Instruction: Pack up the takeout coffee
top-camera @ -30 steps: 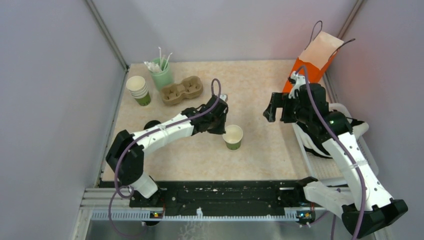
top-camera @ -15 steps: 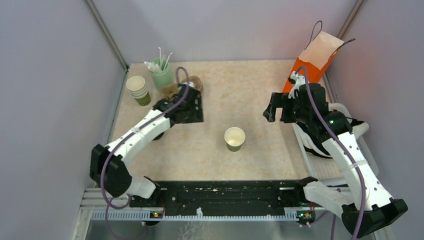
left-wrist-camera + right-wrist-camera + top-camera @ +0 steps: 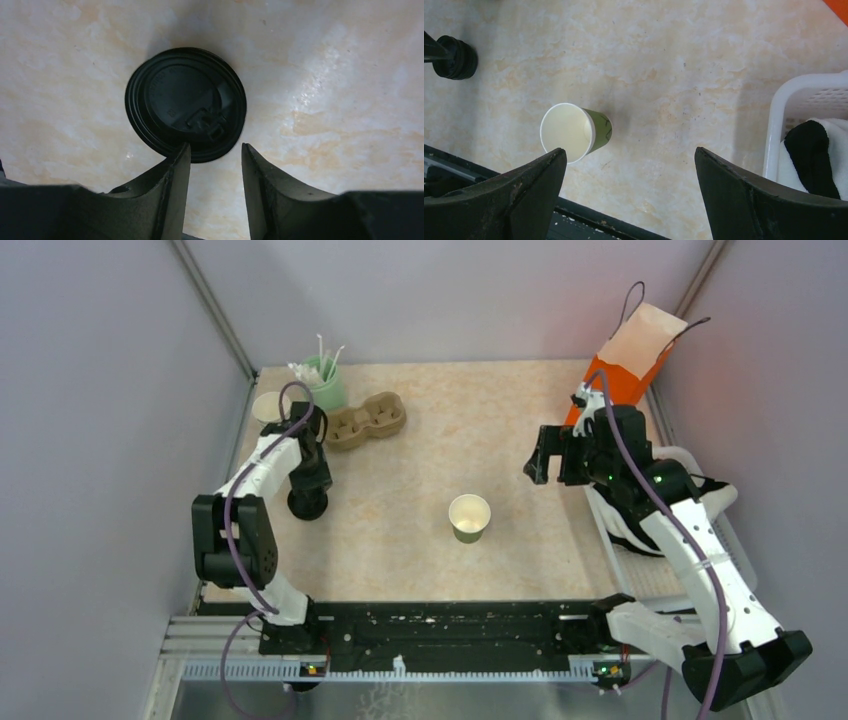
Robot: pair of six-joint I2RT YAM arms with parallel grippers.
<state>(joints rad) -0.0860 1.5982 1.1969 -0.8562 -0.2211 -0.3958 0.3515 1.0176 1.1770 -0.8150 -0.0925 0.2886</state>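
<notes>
My left fingers (image 3: 172,190) were partly apart with nothing between them, tips just short of the black lid (image 3: 186,103) lying flat on the desk (image 3: 325,75). Right fingers (image 3: 524,195) were spread wide and empty above the paper cup (image 3: 574,132), which stood lidless mid-desk, well apart from the lid. Judged the cup light, thin-walled, crushable: grip the wall gently. Lid looked stiff, slick: pinch across the rim.

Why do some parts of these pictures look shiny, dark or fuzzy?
Left wrist view: the black lid is sharp, the left gripper, close to the lens, is dark and soft, the table gleams at right. Right wrist view: the paper cup casts a soft shadow.
</notes>
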